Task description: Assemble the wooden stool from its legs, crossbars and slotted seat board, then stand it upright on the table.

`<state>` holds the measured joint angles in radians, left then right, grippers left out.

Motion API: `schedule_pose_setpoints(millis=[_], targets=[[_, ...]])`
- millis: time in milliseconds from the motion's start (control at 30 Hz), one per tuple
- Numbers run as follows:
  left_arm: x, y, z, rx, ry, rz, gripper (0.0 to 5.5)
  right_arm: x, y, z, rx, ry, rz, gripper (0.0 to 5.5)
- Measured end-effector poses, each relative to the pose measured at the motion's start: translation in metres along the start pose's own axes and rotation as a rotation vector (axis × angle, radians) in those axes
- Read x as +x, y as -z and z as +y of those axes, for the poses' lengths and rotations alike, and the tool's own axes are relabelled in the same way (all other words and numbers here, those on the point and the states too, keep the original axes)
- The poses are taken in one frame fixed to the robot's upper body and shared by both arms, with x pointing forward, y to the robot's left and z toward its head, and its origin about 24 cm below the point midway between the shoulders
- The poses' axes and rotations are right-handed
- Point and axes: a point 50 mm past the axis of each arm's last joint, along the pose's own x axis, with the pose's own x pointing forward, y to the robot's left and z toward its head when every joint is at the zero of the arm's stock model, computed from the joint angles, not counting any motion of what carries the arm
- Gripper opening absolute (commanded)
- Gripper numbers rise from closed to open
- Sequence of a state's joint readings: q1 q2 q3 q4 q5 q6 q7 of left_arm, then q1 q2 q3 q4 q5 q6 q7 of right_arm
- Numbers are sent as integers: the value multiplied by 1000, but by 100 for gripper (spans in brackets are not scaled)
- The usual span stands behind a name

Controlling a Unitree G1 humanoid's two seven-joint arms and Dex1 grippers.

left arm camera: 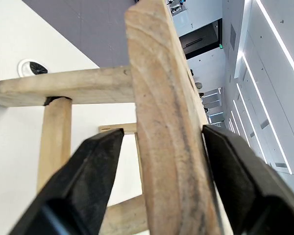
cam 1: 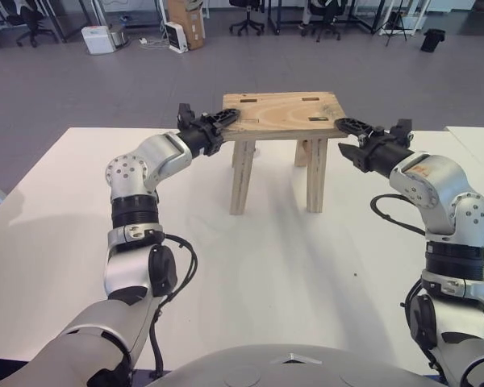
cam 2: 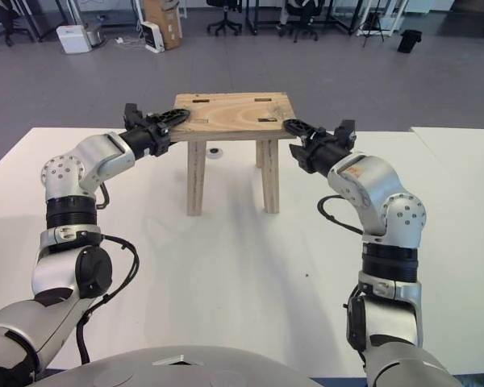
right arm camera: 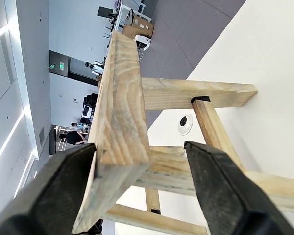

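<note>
At 12 o'clock on the white table [cam 1: 266, 266], the light wooden stool [cam 1: 279, 141] stands upright and fully put together. Its slotted plywood seat board [cam 1: 284, 113] is on top, and the pale square legs [cam 1: 242, 177] are planted on the table. A crossbar [left arm camera: 63, 88] runs under the seat between the legs.

The left black two-finger gripper [cam 1: 226, 119] is at 9 o'clock of the seat. Its jaws are spread medium-wide and straddle the board edge. One finger [left arm camera: 83, 186] stands off with a visible gap; the other sits just beside the wood, and I cannot tell if it touches.

The right black two-finger gripper [cam 1: 348, 137] is at 3 o'clock of the seat. Its jaws are wide, one finger above the edge and one below, and the lower finger [right arm camera: 220, 196] is well off the wood.

A small round black-and-white cable port [cam 2: 215, 151] sits in the table at 12 o'clock behind the stool's legs.
</note>
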<state>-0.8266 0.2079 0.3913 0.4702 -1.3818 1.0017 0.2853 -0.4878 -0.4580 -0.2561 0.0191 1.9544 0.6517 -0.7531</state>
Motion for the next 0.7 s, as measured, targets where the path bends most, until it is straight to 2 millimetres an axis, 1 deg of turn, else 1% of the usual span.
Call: schedule_pose_setpoints(millis=[67,100,133,167,233,267,300,333,367,400,433,467,533,600,633,667,700], targets=[[-6,-9,0,58,16,-7,314,-4,-11,2,-10,-1,-31,332],[-15,-19,0,114,34,-15,314,-9,-21,0,-27,23,-70,332],[-23,-27,-2,153,76,-39,314,-14,-29,1,-19,4,-105,332],[-32,-36,-10,182,164,-74,314,-22,-39,6,8,-46,-151,332],[-50,-54,-27,239,343,-174,314,-38,-54,33,15,-231,-218,332],[-56,-61,-26,275,368,-238,314,-46,-60,38,1,-284,-258,332],[-61,-64,-19,304,353,-279,314,-50,-63,33,-21,-272,-298,332],[-64,-65,-6,347,299,-322,314,-51,-66,16,-44,-220,-353,332],[-67,-62,14,403,221,-359,314,-51,-67,-9,-40,-137,-411,332],[-70,-54,39,464,124,-385,314,-51,-67,-43,0,-47,-476,332],[-72,-45,61,470,54,-408,314,-51,-62,-72,10,41,-526,332],[-72,-39,73,479,19,-432,314,-50,-57,-87,-4,88,-544,332],[-70,-30,95,554,-70,-497,314,-45,-42,-111,-111,146,-581,332],[-70,-5,139,634,-225,-450,314,-39,-16,-143,-146,230,-555,332],[-74,5,156,615,-276,-439,314,-39,-8,-156,-188,285,-544,332],[-79,10,167,592,-314,-455,314,-40,-2,-167,-217,335,-534,332],[-83,10,172,587,-333,-476,314,-41,2,-175,-230,365,-524,332]])
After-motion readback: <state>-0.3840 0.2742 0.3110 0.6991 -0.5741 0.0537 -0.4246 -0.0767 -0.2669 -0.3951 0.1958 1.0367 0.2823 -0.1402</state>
